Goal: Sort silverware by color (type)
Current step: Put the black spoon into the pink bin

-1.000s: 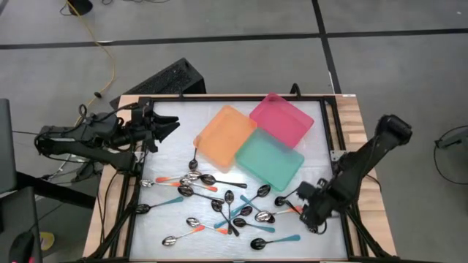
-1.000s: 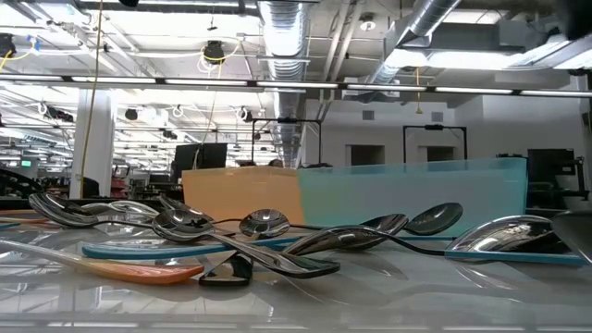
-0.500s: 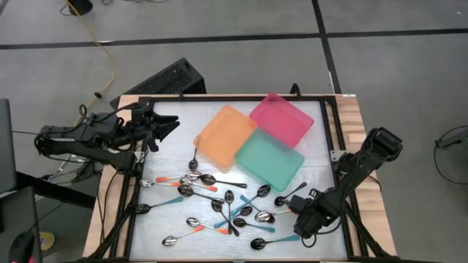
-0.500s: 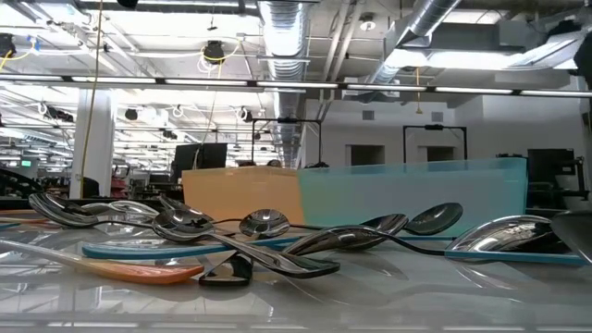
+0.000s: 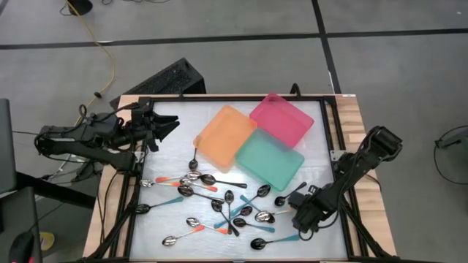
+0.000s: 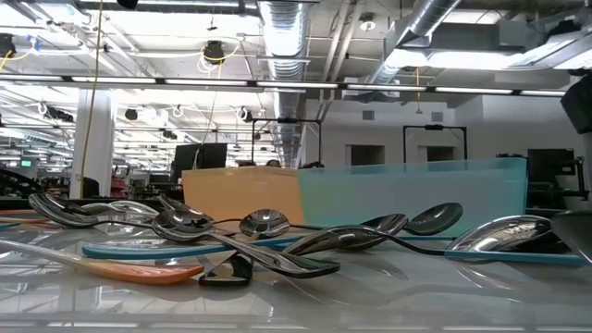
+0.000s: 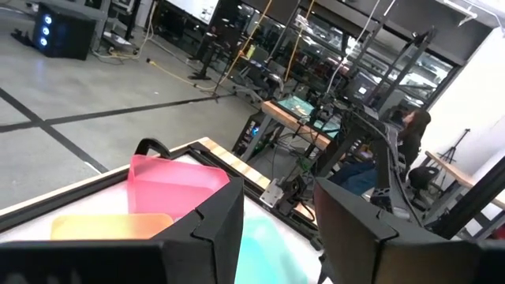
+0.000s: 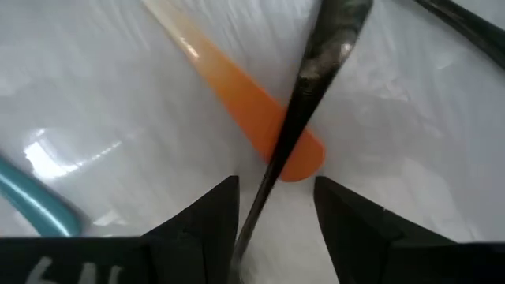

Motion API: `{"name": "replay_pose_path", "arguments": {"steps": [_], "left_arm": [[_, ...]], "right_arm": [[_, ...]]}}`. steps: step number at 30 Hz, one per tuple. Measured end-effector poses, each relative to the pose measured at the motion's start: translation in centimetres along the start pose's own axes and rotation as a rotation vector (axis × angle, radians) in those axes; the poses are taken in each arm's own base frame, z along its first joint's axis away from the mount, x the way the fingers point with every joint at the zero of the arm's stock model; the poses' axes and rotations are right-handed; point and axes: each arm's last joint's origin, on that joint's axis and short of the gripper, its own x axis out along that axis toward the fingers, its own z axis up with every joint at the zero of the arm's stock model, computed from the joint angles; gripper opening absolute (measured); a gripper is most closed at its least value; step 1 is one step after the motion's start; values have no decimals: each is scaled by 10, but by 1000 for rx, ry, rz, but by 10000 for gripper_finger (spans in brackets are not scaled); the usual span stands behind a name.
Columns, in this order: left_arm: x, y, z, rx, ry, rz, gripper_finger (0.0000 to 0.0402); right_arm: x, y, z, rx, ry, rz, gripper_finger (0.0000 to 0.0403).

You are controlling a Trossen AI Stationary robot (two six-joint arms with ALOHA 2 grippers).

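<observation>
From my remote station I note the right gripper (image 5: 298, 217) low over the white table top (image 5: 179, 117) at about four o'clock, at the edge of the scattered small spoons with orange, teal and black handles (image 5: 219, 204). Its fingers (image 8: 207, 217) stand parted and grasp nothing; in the right wrist view a thin black spoon handle (image 8: 304, 110) runs into the gap between them, lying across the rounded end of an orange plastic handle (image 8: 260, 118), with a teal handle (image 8: 31, 201) just beside. I cannot tell whether either finger touches the black handle. The left gripper (image 5: 170, 126) waits at about ten o'clock, clear of the spoons, its fingers (image 7: 209, 237) released and empty. The spoons lie loose across the six o'clock half of the table, several crossing one another; in the low view their shiny bowls (image 6: 264, 222) rest on the surface in front of the trays. Three rectangular plastic trays sit touching toward twelve o'clock: an orange tray (image 5: 223, 135), a pink tray (image 5: 281, 118) and a teal tray (image 5: 269, 161), none holding a spoon that I can see. I can read no brand, label or writing anywhere except some partly visible white characters on the right gripper. A person (image 7: 406, 126) shows in the room beyond the table.
</observation>
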Motion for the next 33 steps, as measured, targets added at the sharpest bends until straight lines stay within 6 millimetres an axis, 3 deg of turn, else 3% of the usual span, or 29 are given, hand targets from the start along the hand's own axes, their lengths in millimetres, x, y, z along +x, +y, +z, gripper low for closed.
{"name": "replay_pose_path", "arguments": {"steps": [5,15,24,33], "left_arm": [[0,0,-1,2,6,5,140],[0,2,-2,10,10,36,140],[0,4,-6,12,44,56,140],[0,4,-6,12,44,56,140]], "right_arm": [[3,-1,-1,4,-3,14,183],[3,-3,-1,7,5,-5,79],[-1,3,0,-16,20,5,11],[-9,14,2,-30,29,53,9]]}}
